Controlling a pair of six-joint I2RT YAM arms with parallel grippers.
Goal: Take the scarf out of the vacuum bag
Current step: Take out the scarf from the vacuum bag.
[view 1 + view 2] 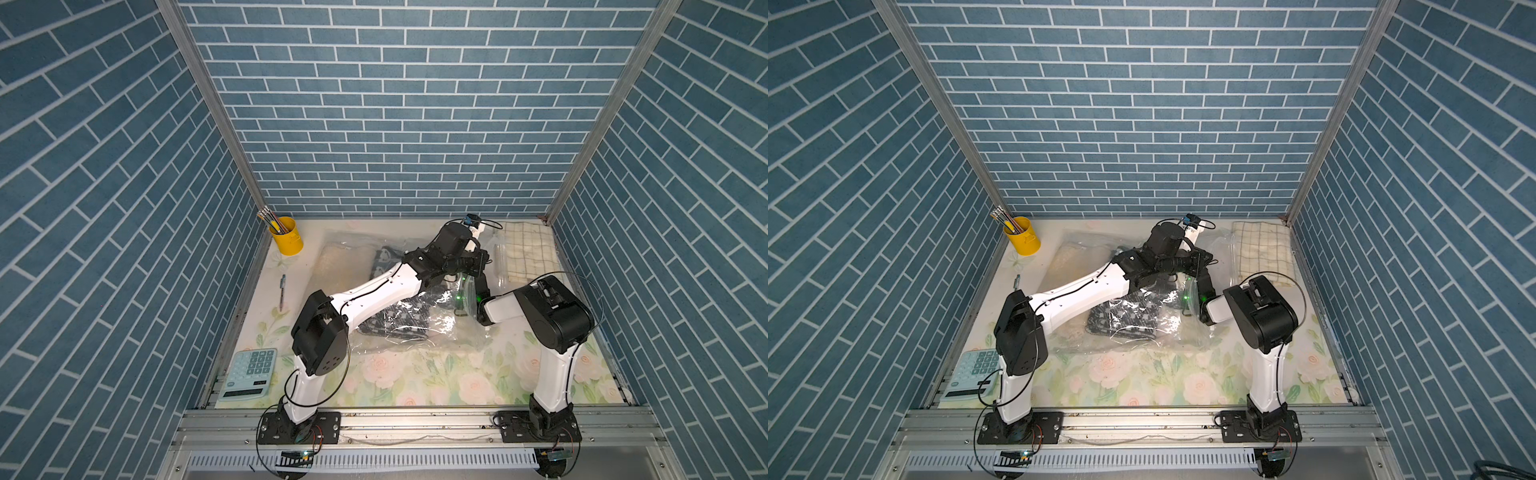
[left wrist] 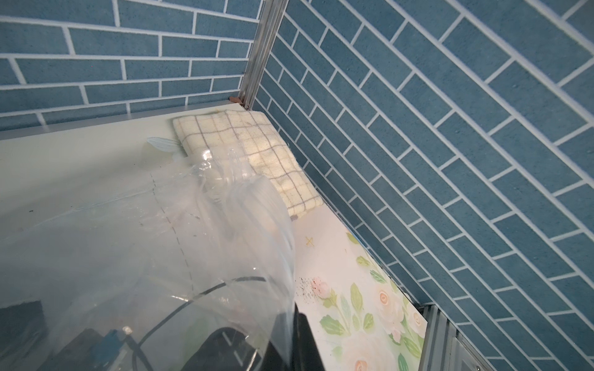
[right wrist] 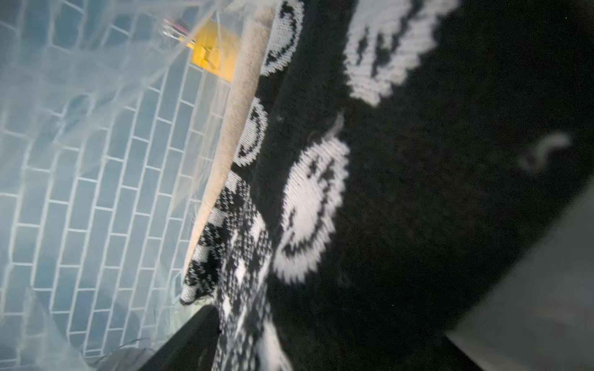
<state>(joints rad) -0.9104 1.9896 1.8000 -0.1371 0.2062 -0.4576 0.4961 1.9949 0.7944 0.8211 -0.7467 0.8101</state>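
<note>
— Well, how do the jaws stand?

— The left gripper (image 2: 297,337) is clenched on the raised edge of the vacuum bag (image 1: 436,328) and holds the clear plastic up just beside the checked towel (image 1: 525,249). The right gripper (image 3: 353,321) has its jaws spread wide. In its wrist view a dark finger and a blurred grey one stand well apart, with knit filling the space between.

— Is it gripping that knit?

— I cannot tell whether the fingers touch it.

— Where is the scarf?

— The scarf (image 1: 399,322), black with white smiling faces, lies inside the bag. It is farther from the towel than either gripper. A beige cloth (image 1: 340,262) lies in the bag against it, farther off again.

— And the bag itself?

— It lies crinkled on the floral table (image 1: 415,386), starting just beside the towel and spreading away from it. In both top views the left arm reaches over it toward the towel, and the right gripper sits in the lifted mouth.

— Anything else?

— A yellow cup (image 1: 287,235) of pencils, a pen (image 1: 282,291) and a calculator (image 1: 249,374), all across the bag from the towel and well apart from it.
</note>
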